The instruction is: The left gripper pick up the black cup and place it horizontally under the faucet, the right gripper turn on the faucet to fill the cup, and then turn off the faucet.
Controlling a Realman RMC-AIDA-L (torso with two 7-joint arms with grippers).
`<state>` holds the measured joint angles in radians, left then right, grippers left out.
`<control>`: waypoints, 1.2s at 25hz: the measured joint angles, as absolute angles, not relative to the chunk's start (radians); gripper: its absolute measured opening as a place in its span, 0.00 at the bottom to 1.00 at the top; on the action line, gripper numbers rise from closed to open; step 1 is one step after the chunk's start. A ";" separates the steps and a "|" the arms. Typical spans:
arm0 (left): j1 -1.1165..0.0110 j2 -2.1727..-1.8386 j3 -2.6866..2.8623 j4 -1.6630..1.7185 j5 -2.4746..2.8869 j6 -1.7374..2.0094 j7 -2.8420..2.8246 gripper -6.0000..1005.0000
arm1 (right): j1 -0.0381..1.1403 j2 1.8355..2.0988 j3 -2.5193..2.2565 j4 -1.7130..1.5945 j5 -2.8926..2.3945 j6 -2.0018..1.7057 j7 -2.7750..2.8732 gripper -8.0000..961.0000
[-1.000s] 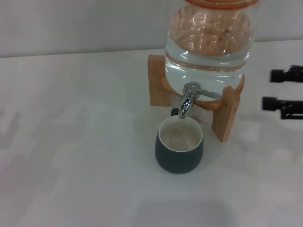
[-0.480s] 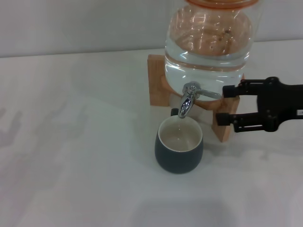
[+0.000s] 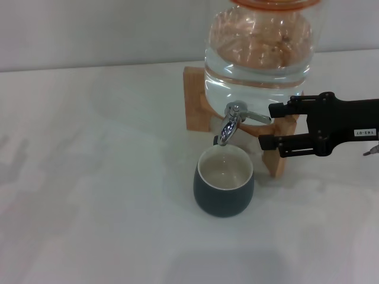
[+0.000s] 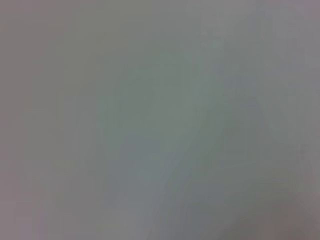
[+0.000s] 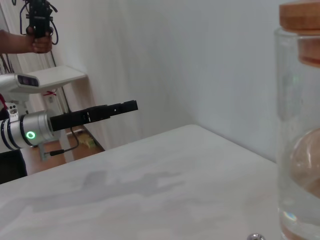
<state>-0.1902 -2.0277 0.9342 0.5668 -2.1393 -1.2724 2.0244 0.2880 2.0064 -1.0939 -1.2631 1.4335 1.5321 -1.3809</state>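
The black cup (image 3: pixel 224 182) stands upright on the white table, right under the faucet (image 3: pixel 228 125). The chrome faucet's spout points down into the cup and its thin lever (image 3: pixel 256 116) sticks out to the right. My right gripper (image 3: pixel 269 126) reaches in from the right, open, with one fingertip above and one below the lever's end. My left gripper (image 5: pixel 100 114) is out of the head view; it shows only in the right wrist view, held far off above the table on its silver arm with the green light. The left wrist view is blank grey.
The glass water jar (image 3: pixel 257 53) with an orange lid sits on a wooden stand (image 3: pixel 195 100). A person (image 5: pixel 35 35) holding a device stands far back beyond the table edge.
My right gripper has moved left from the frame's right edge to the faucet lever. The jar and faucet have shifted slightly left and the water ripples.
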 joint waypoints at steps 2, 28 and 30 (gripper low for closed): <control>-0.190 -2.028 0.934 0.566 -2.138 -1.272 2.025 0.49 | 0.294 2.006 -1.095 -1.254 1.433 1.529 -1.381 0.82; -0.199 -2.028 0.934 0.566 -2.123 -1.258 2.025 0.49 | 0.325 2.006 -1.125 -1.236 1.454 1.591 -1.376 0.82; -0.200 -2.029 0.934 0.566 -2.123 -1.258 2.026 0.49 | 0.325 2.006 -1.126 -1.237 1.455 1.592 -1.376 0.82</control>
<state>-0.1997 -2.0287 0.9342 0.5660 -2.1231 -1.2577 2.0257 0.3252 2.0064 -1.1255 -1.2365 1.4550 1.5918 -1.3762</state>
